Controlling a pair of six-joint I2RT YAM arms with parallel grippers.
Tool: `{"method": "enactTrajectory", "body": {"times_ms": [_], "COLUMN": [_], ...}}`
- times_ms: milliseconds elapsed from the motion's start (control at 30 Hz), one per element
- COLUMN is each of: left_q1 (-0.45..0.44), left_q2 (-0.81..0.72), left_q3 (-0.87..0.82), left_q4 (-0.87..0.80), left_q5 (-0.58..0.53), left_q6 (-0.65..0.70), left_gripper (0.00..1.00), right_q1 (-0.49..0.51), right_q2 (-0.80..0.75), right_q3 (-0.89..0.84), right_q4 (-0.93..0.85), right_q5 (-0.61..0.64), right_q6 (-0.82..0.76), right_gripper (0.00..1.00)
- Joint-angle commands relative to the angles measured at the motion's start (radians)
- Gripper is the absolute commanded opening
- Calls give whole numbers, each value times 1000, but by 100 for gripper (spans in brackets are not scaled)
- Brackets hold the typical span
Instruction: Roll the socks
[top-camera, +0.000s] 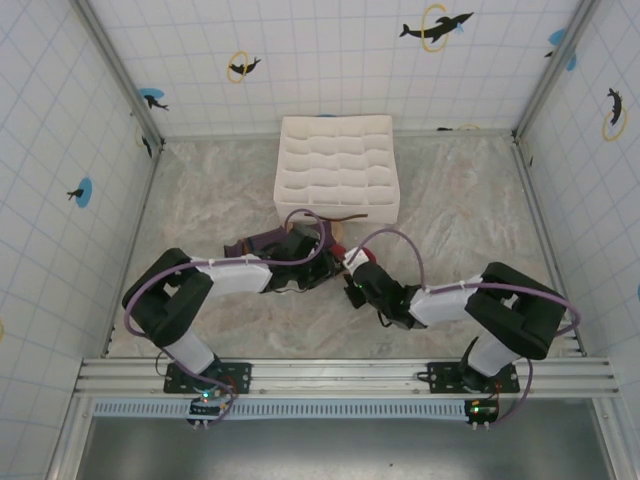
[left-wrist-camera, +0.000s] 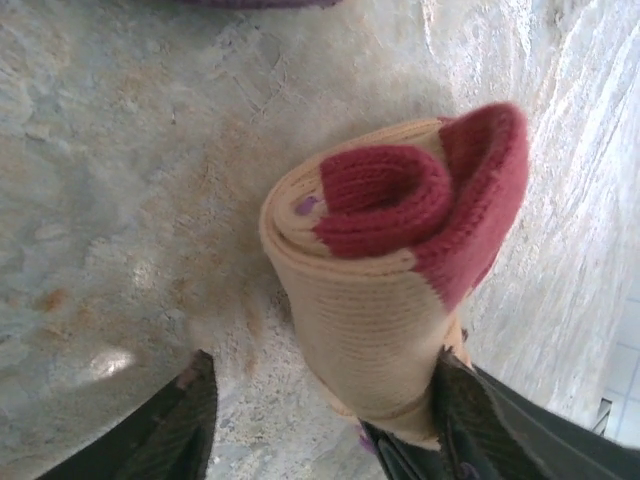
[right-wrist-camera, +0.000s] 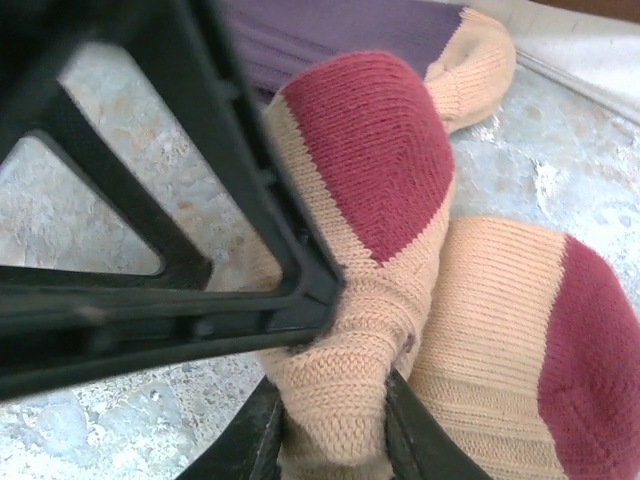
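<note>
The two soft knitted socks (top-camera: 268, 243) lie at the middle of the marbled grey counter (top-camera: 470, 200). They are just on the near side of a white gridded fabric organiser box (top-camera: 336, 165), which stands at the middle of the far edge. The beige sock with dark red toe and heel (left-wrist-camera: 370, 300) is wound into a thick roll, its red end curled on top. This roll sits between the fingers of the left tool (left-wrist-camera: 325, 360), leaning on one finger (left-wrist-camera: 480, 420) and apart from the other, so that tool stands wide and grips nothing. The right tool (right-wrist-camera: 330, 400) is pinched narrow on a fold of the beige sock. The left tool's black frame (right-wrist-camera: 230, 190) crosses in front, touching that fabric. The dark purple sock with a tan end (right-wrist-camera: 330, 30) lies flat just beyond, toward the box. Dolphin stickers (top-camera: 435, 27) dot the white tiled walls (top-camera: 330, 60).
</note>
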Motion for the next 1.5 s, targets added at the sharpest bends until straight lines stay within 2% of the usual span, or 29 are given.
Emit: {"method": "enactTrajectory", "body": {"times_ms": [0, 133, 400, 667, 867, 1000, 1100, 1233, 1367, 1467], "left_q1": [-5, -5, -7, -26, -47, -56, -61, -62, -61, -52], "left_q2": [-36, -47, -13, 64, 127, 177, 212, 230, 220, 202], "left_q3": [-20, -19, -12, 22, 62, 88, 99, 98, 101, 114], "left_q4": [9, 34, 84, 162, 199, 223, 238, 239, 188, 110], "left_q5": [31, 35, 68, 101, 94, 94, 99, 94, 71, 57], "left_q6": [35, 56, 57, 33, 27, 14, -5, -24, -20, 3], "left_gripper": [62, 63, 62, 61, 58, 54, 47, 30, 10, 0], "right_q1": [-77, -194, -349, -447, -470, -477, -478, -478, -472, -454], "right_q2": [-11, -6, 74, 140, 150, 141, 131, 90, -8, -103], "right_q3": [-87, -156, -229, -305, -295, -299, -300, -280, -230, -175], "right_q4": [17, 116, 301, 482, 420, 389, 371, 308, 133, -24], "right_q5": [-210, -439, -703, -794, -783, -765, -758, -756, -718, -651], "right_q6": [107, 216, 412, 552, 597, 625, 624, 594, 502, 416], "right_gripper": [13, 10, 9, 6, 5, 7, 12, 20, 40, 50]}}
